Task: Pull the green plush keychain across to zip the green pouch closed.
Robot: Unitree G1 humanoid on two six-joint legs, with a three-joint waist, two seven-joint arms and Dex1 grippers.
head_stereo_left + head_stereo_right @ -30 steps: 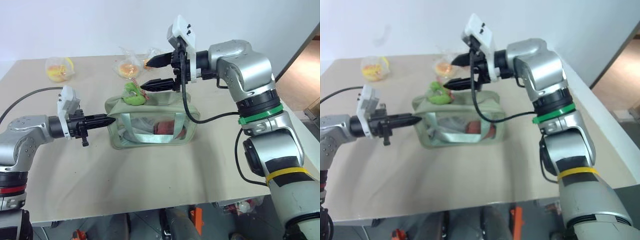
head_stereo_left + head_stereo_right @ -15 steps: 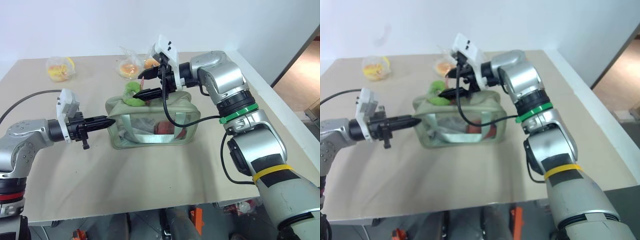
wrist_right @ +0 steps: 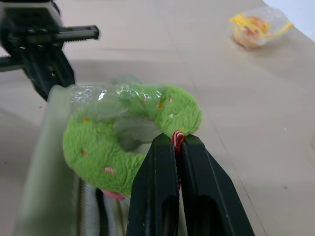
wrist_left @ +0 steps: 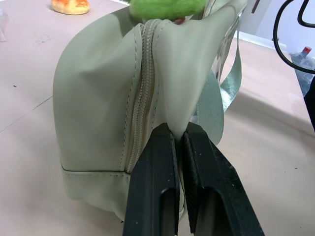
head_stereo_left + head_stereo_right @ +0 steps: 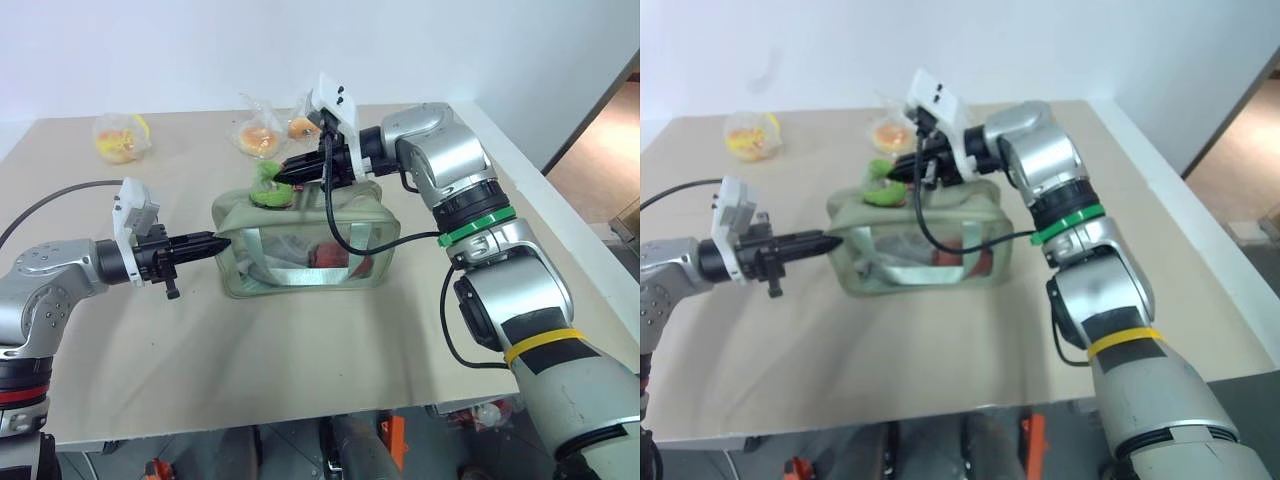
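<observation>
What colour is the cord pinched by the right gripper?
Red-and-white striped cord, clearest in the right wrist view.

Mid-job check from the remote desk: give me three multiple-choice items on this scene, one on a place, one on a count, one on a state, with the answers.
1. Where does the plush keychain sit?
A. on top of the pouch at the end near the left gripper
B. on the table beside the bread bags
C. inside the pouch

2. How many clear bread bags lie on the table behind the pouch?
A. one
B. three
C. five

3. What is the right gripper doing?
A. hanging open above the pouch
B. shut on the keychain's red cord
C. shut on a bread bag

Answers:
1 A: the head views show it on the pouch's top, at the end pinched by the left gripper.
2 B: one bag stands apart, two lie together.
3 B: its fingers meet on the red cord.
</observation>
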